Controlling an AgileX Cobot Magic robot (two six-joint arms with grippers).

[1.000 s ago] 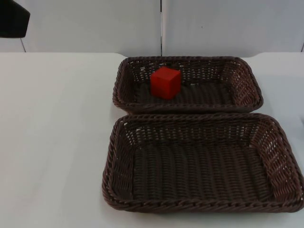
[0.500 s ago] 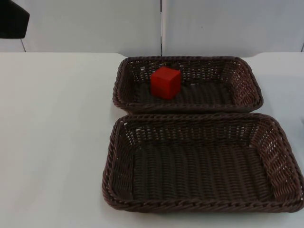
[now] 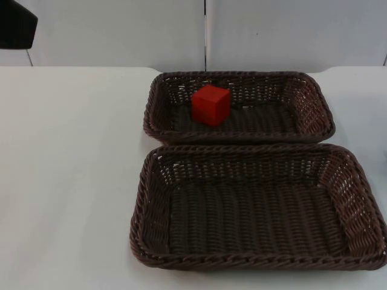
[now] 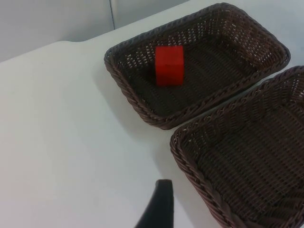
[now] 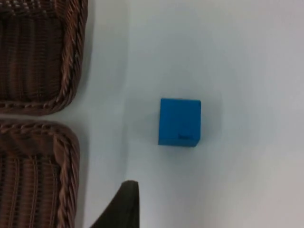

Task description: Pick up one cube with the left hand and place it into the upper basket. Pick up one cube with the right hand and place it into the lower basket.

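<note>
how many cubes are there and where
2: a red cube inside the upper basket, and a blue cube on the white table beside the baskets.

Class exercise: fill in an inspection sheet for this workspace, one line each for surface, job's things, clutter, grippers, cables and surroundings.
Surface: white table, the blue cube lying on it.
Job's things: red cube inside the upper basket; lower basket holds nothing; blue cube on the table beside the baskets, apart from both.
Clutter: nothing seen.
Grippers: left gripper's fingertip above bare table beside the baskets, holding nothing seen; right gripper's fingertip above the table near the blue cube, not touching it.
Cables: nothing seen.
Surroundings: grey partition wall behind the table.
</note>
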